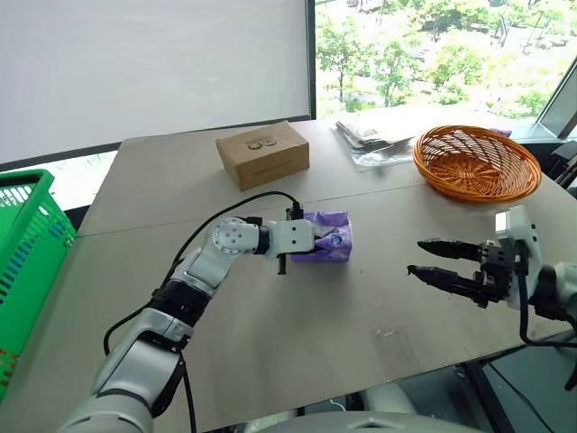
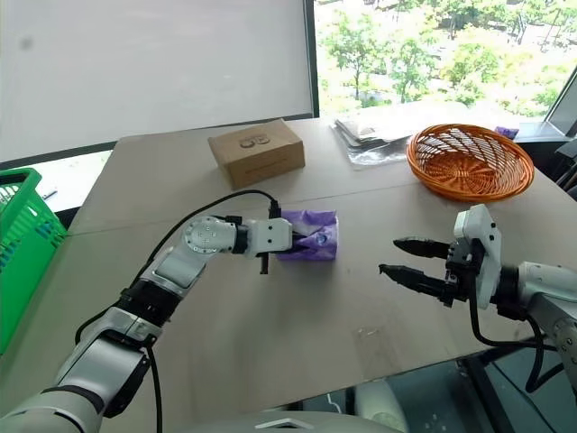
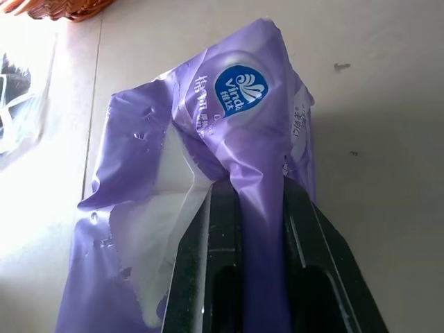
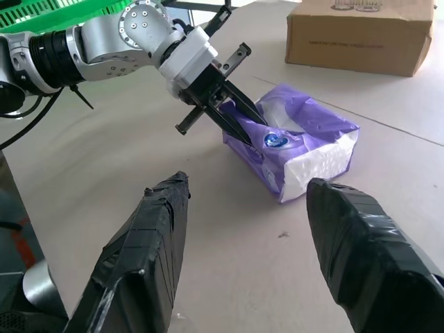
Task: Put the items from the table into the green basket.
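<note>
A purple soft pack (image 1: 332,234) lies near the middle of the table (image 1: 297,352), just in front of the seam. My left gripper (image 1: 314,242) is shut on a fold of its wrapper, which is pinched between the two black fingers (image 3: 222,250). The pack still rests on the tabletop. A brown cardboard box (image 1: 262,153) with a logo sits further back. The green basket (image 1: 27,234) stands off the table's left edge. My right gripper (image 1: 415,256) hovers open to the right of the pack, its fingers pointing at it and holding nothing.
A round orange wicker basket (image 1: 476,161) sits at the back right of the table. Beside it lies a clear plastic bag with papers (image 1: 374,135). A window runs behind the table's far edge.
</note>
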`<action>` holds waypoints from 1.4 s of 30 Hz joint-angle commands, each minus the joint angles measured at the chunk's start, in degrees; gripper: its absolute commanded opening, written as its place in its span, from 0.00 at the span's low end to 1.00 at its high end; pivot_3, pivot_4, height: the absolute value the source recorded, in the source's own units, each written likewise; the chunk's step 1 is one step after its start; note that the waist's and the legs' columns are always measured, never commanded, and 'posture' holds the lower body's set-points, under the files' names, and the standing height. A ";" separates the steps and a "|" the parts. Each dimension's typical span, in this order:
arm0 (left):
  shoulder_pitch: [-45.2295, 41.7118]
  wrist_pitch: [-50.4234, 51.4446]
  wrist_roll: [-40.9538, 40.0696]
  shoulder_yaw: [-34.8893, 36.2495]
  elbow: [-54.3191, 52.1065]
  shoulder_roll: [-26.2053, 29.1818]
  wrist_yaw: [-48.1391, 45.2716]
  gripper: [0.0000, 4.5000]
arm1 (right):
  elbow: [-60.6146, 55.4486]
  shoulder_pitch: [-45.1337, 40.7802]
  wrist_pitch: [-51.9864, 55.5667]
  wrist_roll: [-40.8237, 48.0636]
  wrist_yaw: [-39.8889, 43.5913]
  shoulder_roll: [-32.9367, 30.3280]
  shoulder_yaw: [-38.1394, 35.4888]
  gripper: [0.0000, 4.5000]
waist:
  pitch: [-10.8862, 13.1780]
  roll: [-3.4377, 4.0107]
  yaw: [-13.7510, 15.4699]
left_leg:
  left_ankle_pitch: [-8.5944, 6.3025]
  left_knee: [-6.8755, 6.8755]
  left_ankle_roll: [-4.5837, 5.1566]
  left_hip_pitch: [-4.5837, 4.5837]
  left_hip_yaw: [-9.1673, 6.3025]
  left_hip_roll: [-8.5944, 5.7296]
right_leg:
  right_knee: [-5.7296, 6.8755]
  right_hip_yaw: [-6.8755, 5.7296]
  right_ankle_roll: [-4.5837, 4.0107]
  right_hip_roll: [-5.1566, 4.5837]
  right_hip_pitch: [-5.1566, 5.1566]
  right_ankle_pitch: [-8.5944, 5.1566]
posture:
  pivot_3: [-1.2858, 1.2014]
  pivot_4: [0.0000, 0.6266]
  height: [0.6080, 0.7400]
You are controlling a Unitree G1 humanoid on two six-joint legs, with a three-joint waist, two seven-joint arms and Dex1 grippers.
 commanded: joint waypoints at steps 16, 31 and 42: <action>-1.90 28.29 9.48 30.37 -4.30 36.11 19.84 0.02 | 15.26 -34.79 -5.82 0.01 2.58 16.63 17.87 0.64 | 0.21 -0.26 1.86 | -0.05 -0.22 0.06 -0.09 -0.42 0.12 | -0.02 -0.08 -0.02 -0.31 -0.41 0.01 | 0.60 0.00 1.00; 9.60 24.61 7.87 36.14 8.30 44.31 21.53 0.02 | 22.71 -41.26 -12.03 -8.92 2.81 23.14 22.59 0.64 | 0.08 -0.46 10.51 | -0.03 -0.51 0.02 -0.30 -0.81 0.00 | -0.14 -0.49 -0.07 -0.49 -0.61 -0.01 | 0.62 0.00 1.00; 1.54 20.24 8.66 30.53 18.45 40.89 24.45 0.90 | 19.69 -38.67 -12.38 -10.99 -0.75 22.58 21.67 0.64 | -0.08 -0.71 8.97 | -0.03 -0.48 0.00 -0.50 -0.78 -0.03 | -0.06 -0.45 -0.34 -0.50 -0.82 0.15 | 0.60 0.00 1.00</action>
